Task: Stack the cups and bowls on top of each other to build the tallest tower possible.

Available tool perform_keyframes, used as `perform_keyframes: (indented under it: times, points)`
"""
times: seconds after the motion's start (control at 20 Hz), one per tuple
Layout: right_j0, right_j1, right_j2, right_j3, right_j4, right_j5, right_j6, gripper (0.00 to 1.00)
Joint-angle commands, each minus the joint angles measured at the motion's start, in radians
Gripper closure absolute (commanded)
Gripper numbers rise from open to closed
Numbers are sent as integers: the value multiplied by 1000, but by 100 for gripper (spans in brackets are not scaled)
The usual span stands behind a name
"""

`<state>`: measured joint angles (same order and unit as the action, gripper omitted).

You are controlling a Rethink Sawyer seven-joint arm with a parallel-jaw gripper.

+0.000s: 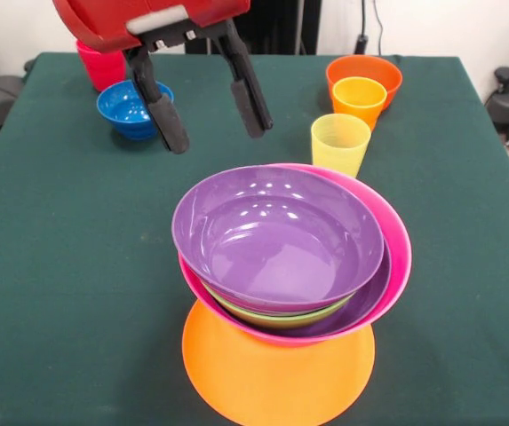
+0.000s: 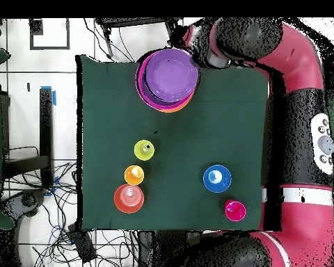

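The tower stands at the table's near edge in the front view. Its base is the large orange plate (image 1: 276, 377). On that sit the pink bowl (image 1: 394, 244), a purple bowl, the lime green bowl (image 1: 276, 316) and a second purple bowl (image 1: 276, 235) on top, tilted. My gripper (image 1: 211, 108) hangs open and empty above the table, high over the tower's near side. The blue bowl (image 1: 128, 108), red cup (image 1: 99, 64), yellow cup (image 1: 339, 142), orange-yellow cup (image 1: 358, 99) and red-orange bowl (image 1: 366, 69) stand apart on the cloth. The tower (image 2: 170, 76) also shows overhead.
The dark green table (image 1: 50, 266) ends close to the tower's base. Overhead, the yellow cup (image 2: 144, 149), orange-yellow cup (image 2: 133, 174) and red-orange bowl (image 2: 129, 199) form a row. The blue bowl (image 2: 216, 179) and red cup (image 2: 234, 210) lie nearer the arm (image 2: 295, 83).
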<state>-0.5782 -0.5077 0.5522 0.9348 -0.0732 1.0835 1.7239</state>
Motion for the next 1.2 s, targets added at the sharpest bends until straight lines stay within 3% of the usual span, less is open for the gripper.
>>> perform_keyframes:
  times: [0.05, 0.35, 0.8, 1.2]
  points:
    - [37, -11, -63, 20, -49, 83, 43, 0]
    - [48, -71, -101, 135, -52, -28, 101, 0]
    - [74, -220, -198, 340, -51, -84, 151, 0]
    - [85, -246, -244, 438, -49, -136, 153, 0]
